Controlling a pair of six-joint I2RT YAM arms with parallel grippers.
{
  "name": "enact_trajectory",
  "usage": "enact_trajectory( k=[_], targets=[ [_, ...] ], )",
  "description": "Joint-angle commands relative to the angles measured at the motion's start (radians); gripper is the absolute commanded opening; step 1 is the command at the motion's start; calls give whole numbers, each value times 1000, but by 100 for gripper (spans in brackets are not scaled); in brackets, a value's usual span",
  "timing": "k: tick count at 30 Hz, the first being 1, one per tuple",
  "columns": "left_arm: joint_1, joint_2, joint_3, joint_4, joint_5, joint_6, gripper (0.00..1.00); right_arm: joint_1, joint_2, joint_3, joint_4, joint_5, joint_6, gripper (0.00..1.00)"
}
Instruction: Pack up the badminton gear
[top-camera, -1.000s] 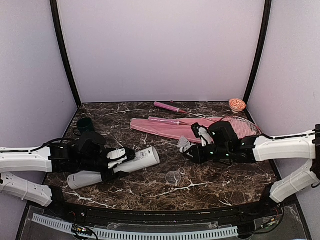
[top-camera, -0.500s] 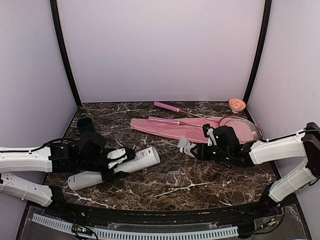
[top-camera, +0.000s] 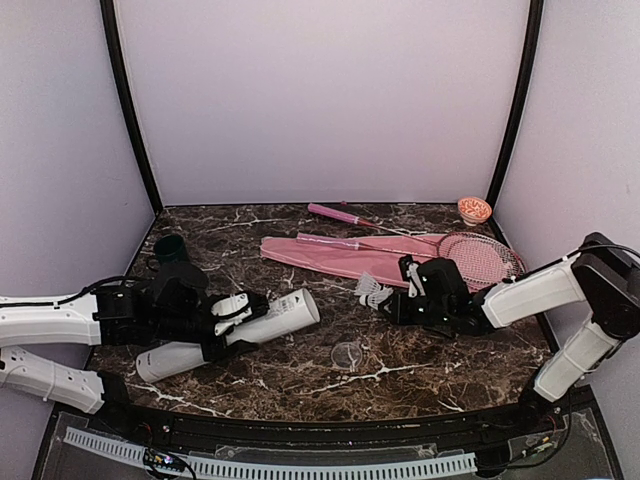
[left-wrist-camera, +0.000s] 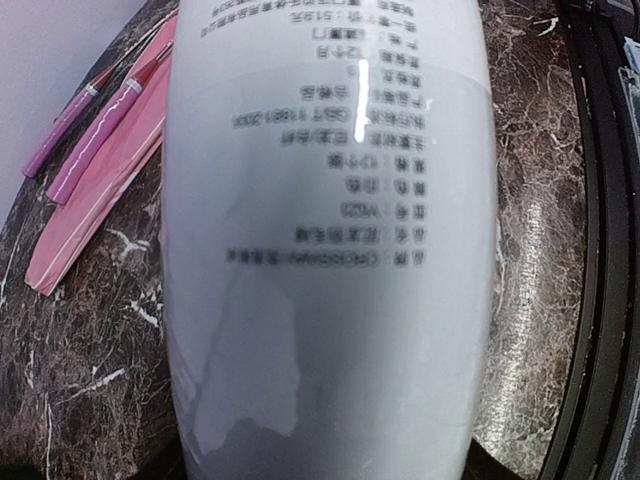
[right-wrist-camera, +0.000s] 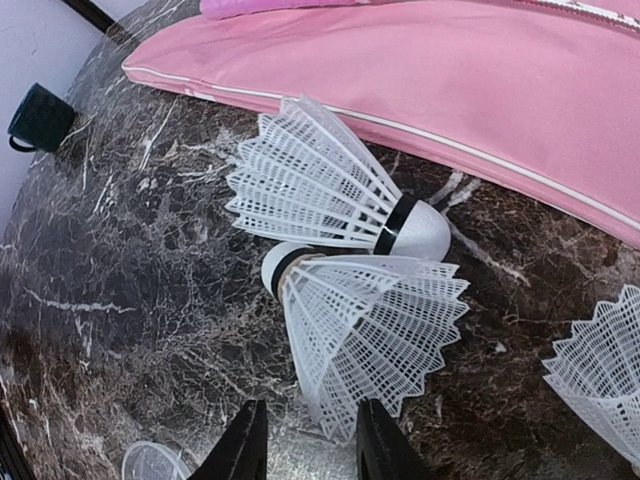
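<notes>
Left pincer (top-camera: 232, 315): clamped around the pale grey tube (left-wrist-camera: 330, 250).
Right pincer (right-wrist-camera: 305, 445): jaws apart, astride the skirt edge of a shuttlecock (right-wrist-camera: 370, 320) lying on the tabletop (right-wrist-camera: 120, 280).
Just beyond: second shuttlecock (right-wrist-camera: 320, 190), touching the first.
Farther beyond: pink cover (right-wrist-camera: 450, 70).

You've got the pale grey tube (top-camera: 290, 312) lying slanted at left. Two white shuttlecocks (right-wrist-camera: 320, 185) lie touching, pointing opposite ways, just beside the pink cover (top-camera: 310, 256). One pink-handled racket (top-camera: 325, 241) lies on it, the second racket (top-camera: 335, 213) just behind.
</notes>
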Motion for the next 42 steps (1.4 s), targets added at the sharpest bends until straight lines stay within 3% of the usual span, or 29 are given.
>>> enact_trajectory(
  k=[1, 10, 18, 25, 32, 42],
  targets=[
    [1, -52, -4, 52, 19, -26, 44, -10, 13, 40, 54, -22, -38, 27],
    [1, -125, -19, 85, 24, -73, 44, -19, -65, 61, -56, -28, -95, 0],
    [1, -129, -26, 115, 44, -111, 44, -17, -264, 107, -250, -131, -160, 0],
    [-6, -119, -17, 113, 102, -96, 45, 21, -435, 320, -587, -255, -277, 0],
    [-33, -157, -25, 41, 121, -32, 45, 201, -468, 538, -832, -292, -373, 0],
    [-52, -175, -33, 95, 171, -22, 44, 480, -411, 683, -950, -190, -417, 0]
  ],
)
